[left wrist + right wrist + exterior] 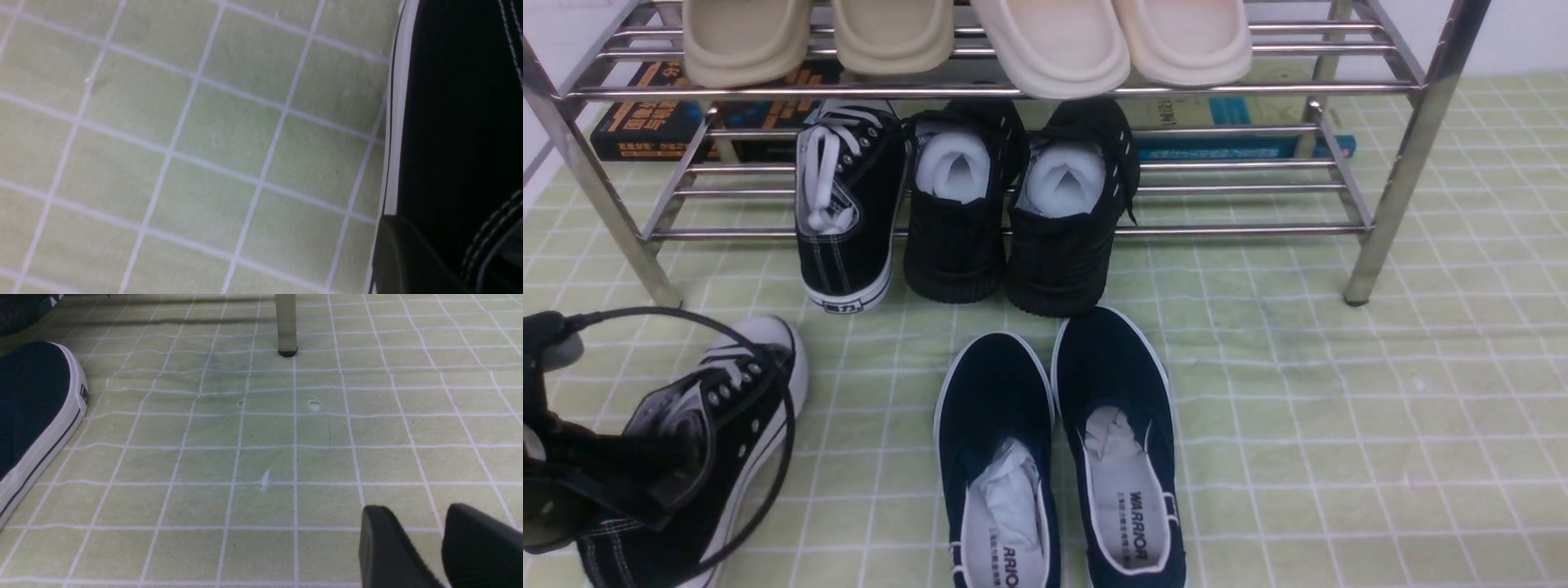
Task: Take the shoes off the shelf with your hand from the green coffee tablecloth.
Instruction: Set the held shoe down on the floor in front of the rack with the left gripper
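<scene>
The shelf [1403, 175] stands on the tablecloth [1339, 408], one laced sneaker [845, 216] on its lower tier beside black knit shoes [1005, 237]. The other sneaker [727, 433] lies on the cloth with the left claw [645, 486] on it, a finger [408, 261] against its side, grip unclear. The right claw [425, 547] is slightly parted and empty.

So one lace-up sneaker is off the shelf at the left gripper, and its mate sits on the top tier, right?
Not quite: the mate sits on the lower tier of the shelf, beside the black knit pair, as the front view shows. The top tier holds pale slippers. The other sneaker is off the shelf at the left gripper.
</scene>
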You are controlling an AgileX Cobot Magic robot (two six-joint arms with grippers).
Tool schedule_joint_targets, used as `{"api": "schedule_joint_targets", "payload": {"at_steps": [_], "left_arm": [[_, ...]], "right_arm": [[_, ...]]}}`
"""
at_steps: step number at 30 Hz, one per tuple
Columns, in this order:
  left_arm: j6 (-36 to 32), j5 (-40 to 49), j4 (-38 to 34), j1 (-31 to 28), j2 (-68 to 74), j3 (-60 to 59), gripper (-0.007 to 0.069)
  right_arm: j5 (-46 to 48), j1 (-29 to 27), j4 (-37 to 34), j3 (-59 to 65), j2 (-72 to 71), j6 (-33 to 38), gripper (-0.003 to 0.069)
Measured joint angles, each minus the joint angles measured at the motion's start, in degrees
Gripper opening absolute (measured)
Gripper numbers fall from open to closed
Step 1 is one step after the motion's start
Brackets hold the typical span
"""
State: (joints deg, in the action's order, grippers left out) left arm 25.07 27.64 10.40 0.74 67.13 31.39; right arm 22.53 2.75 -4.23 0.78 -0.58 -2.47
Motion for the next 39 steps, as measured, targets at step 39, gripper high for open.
{"api": "schedule_joint_targets", "payload": {"at_steps": [39], "left_arm": [[27.0,-6.87,23.57,0.0,5.51,-3.34,0.0151]], "right_arm": [[0.0,0.0,0.0,0.0,0.0,0.0,0.0237]]}}
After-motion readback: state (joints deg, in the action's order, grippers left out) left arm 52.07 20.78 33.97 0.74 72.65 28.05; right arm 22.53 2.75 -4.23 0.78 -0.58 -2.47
